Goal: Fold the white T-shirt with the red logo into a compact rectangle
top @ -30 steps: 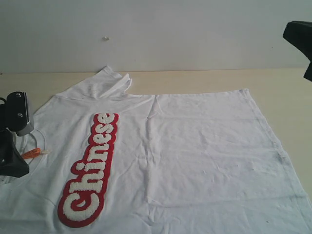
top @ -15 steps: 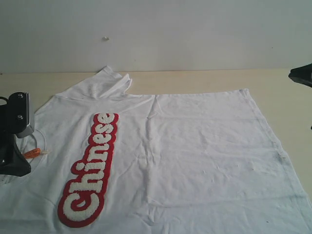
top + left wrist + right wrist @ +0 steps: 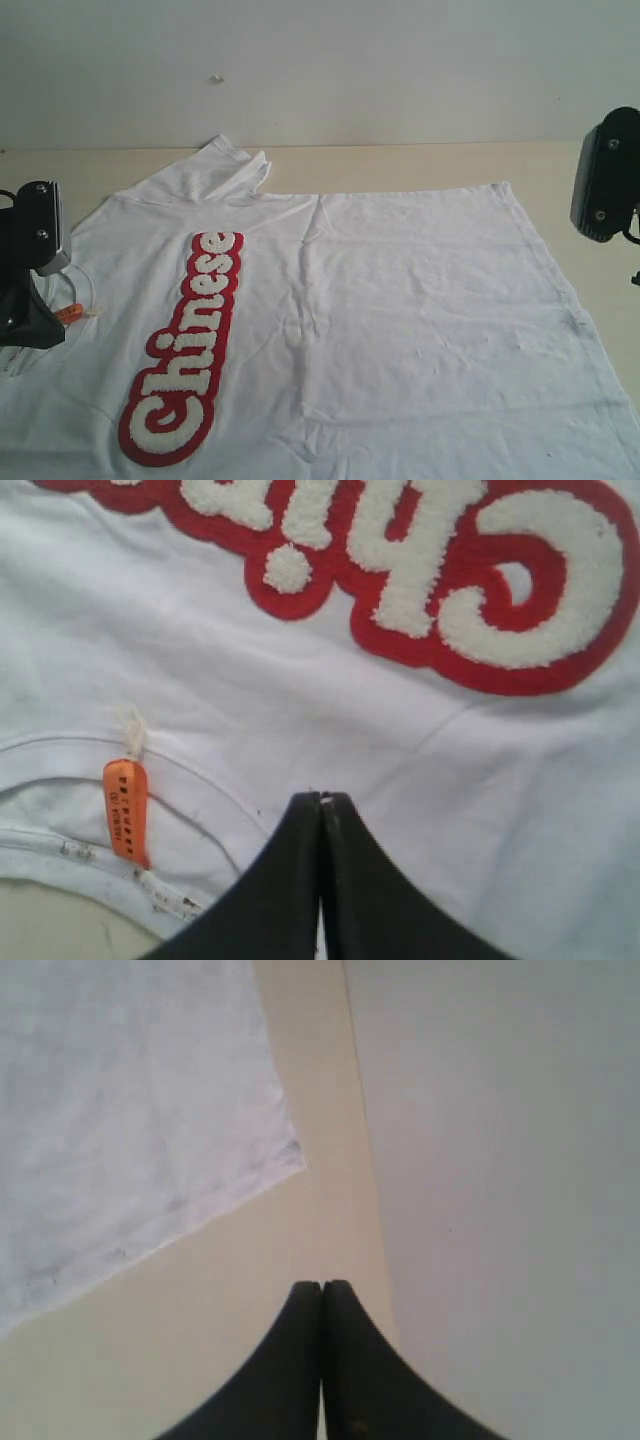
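Exterior view: the white T-shirt (image 3: 400,300) lies spread flat on the pale table (image 3: 400,160), collar end toward the left, hem toward the right. Its lower edge and left part are cut off by the frame, so the full outline is not visible. One sleeve (image 3: 228,170) lies bunched at the far edge. The red logo (image 3: 185,350) runs crosswise over the chest, face up, reading "Chinese". The left arm (image 3: 30,270) stands over the collar area and hides part of it, with the orange neck tag (image 3: 68,314) just showing beside it. The right arm (image 3: 605,175) is half out of frame at the right edge, clear of the cloth. Neither arm's fingertips can be made out here. Left wrist view: the left gripper (image 3: 321,798) has its jaws pressed together with nothing between them, poised over the fabric between the ribbed collar (image 3: 60,755) and the logo; contact with the cloth cannot be judged. Right wrist view: the right gripper (image 3: 321,1285) is likewise closed and empty, over bare table near a shirt corner (image 3: 290,1155), well apart from it.
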`<state>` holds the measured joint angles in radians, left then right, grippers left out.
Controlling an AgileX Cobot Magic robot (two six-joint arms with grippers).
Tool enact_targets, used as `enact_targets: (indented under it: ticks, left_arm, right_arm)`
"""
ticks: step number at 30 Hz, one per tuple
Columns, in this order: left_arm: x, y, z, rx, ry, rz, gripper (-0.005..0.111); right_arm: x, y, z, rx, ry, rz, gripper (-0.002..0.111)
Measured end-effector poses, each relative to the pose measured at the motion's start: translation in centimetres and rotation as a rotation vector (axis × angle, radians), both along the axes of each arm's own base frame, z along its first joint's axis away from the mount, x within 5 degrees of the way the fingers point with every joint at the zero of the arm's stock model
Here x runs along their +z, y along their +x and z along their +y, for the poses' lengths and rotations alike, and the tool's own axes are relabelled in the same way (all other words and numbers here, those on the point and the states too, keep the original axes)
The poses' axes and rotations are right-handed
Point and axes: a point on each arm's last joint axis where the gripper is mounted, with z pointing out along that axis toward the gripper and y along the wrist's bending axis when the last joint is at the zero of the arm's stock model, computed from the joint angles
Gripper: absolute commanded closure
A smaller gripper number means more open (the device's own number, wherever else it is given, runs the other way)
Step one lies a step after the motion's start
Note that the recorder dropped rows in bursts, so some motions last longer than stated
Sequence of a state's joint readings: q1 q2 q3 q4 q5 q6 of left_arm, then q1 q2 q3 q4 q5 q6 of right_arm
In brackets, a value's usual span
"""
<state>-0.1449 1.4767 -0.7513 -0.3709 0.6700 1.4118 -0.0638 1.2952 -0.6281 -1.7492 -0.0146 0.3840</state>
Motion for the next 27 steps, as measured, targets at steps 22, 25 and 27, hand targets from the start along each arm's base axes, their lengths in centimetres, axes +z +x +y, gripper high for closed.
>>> enact_targets:
  ticks: [22,25,27]
  left_arm:
    - [-1.8,1.6,0.1,-0.049,0.045,-0.063,0.107]
    - [-2.9,2.2,0.2,-0.038,0.060,-0.073,0.107]
    - [-3.3,2.6,0.2,-0.027,0.064,-0.086,0.107]
  right_arm:
    - [-5.3,5.1,1.5,-0.169,0.176,0.189,0.108]
    - [-5.4,5.1,1.5,-0.197,0.212,0.191,0.108]
    - [-5.4,5.1,1.5,-0.212,0.231,0.192,0.108]
